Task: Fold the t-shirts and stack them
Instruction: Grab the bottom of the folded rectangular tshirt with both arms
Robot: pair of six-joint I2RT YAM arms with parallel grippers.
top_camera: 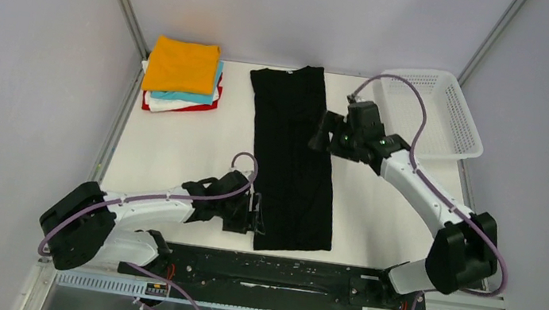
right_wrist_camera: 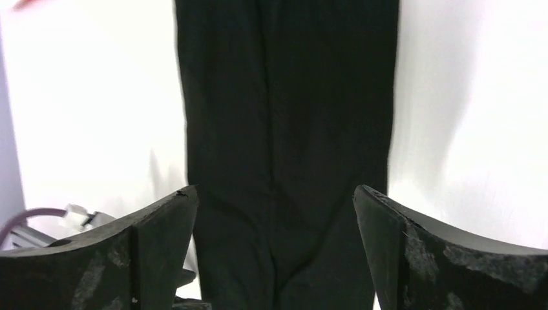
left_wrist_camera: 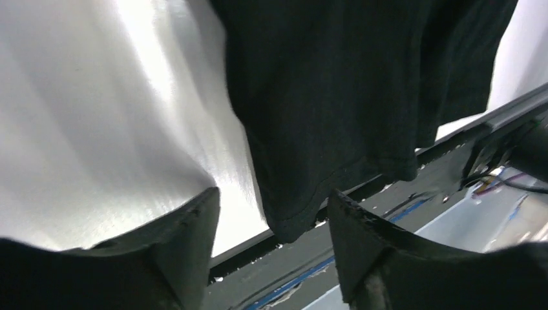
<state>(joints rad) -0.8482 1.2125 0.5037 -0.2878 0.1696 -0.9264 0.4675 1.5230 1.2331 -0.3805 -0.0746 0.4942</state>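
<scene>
A large black t-shirt [top_camera: 292, 157] lies folded lengthwise into a long strip down the middle of the table, collar at the far end. My left gripper [top_camera: 255, 215] is open beside the strip's near left corner; in the left wrist view that hem corner [left_wrist_camera: 291, 226] hangs between my fingertips [left_wrist_camera: 200, 219]. My right gripper [top_camera: 321, 139] is open over the strip's right edge near the far end; in the right wrist view the black cloth [right_wrist_camera: 291, 129] fills the gap between the spread fingers [right_wrist_camera: 174, 213]. A stack of folded shirts, orange [top_camera: 182, 65] on turquoise, white and red, sits far left.
A white plastic mesh basket [top_camera: 450, 138] stands at the far right corner. Grey walls with metal posts close the back and sides. A black rail [top_camera: 272, 271] runs along the near edge of the table [top_camera: 176, 150] at my arm bases.
</scene>
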